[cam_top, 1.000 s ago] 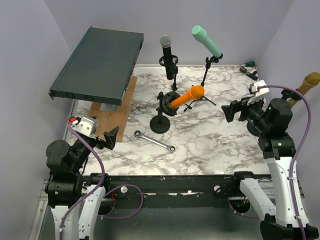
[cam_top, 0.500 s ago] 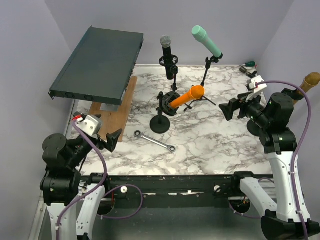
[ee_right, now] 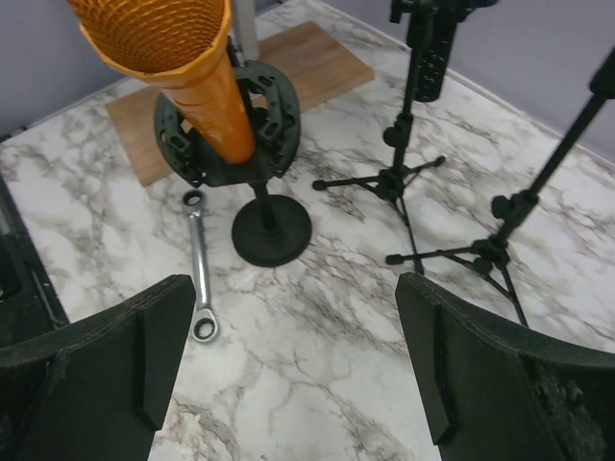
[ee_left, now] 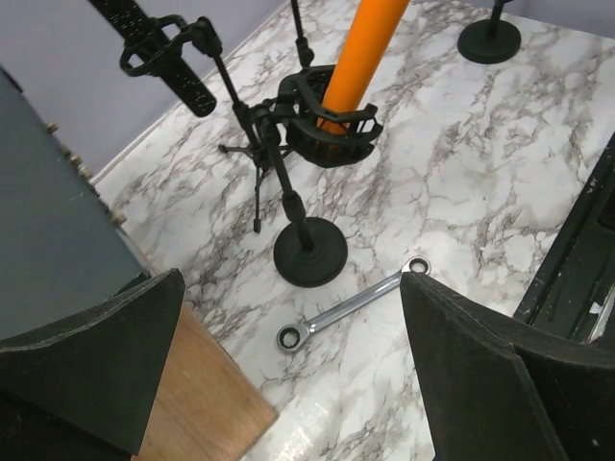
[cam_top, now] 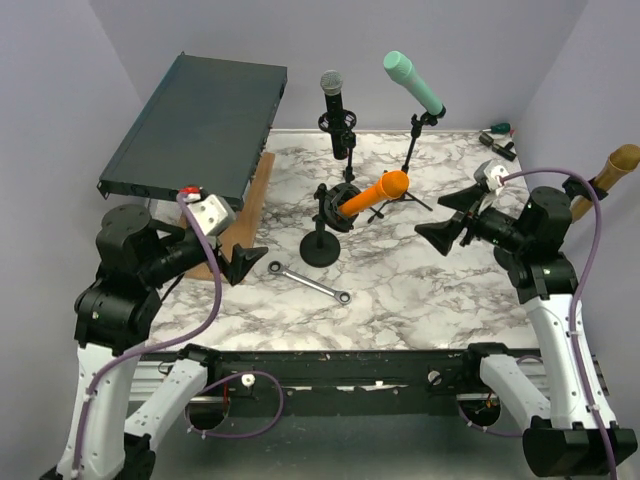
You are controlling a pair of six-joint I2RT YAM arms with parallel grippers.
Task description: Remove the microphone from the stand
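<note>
- Seated in the round cradle (cam_top: 335, 205) of the black stand (cam_top: 322, 248), near the middle of the marble table (cam_top: 430, 290): the orange microphone (cam_top: 375, 192).
- Lies on a slant, long axis running from the cradle up toward the far right.
- Points its mesh head up and to the far right; sends its narrow tail down through the cradle toward the near left.
- From the right wrist view, presents that mesh head closest, at upper left, with the body tapering down into the cradle.
- Spread wide and empty: the left gripper (cam_top: 240, 265), hanging over the table's left side, just beside the wooden board (cam_top: 240, 215) and well apart from the stand.
- Likewise spread wide and empty: the right gripper (cam_top: 445, 218), to the right of the orange microphone, facing it, touching nothing.
- Flat on the table just in front of the stand's round base: a wrench (cam_top: 310, 283), lying from far left to near right.
- Farther back: a black microphone (cam_top: 333, 95) upright on its own tripod, and a teal microphone (cam_top: 413, 83) tilted with its head to the upper left.
- At the right edge, behind the right arm: a gold microphone (cam_top: 615, 165).
- On the left, raised over the wooden board: a dark flat case (cam_top: 195, 125).
</note>
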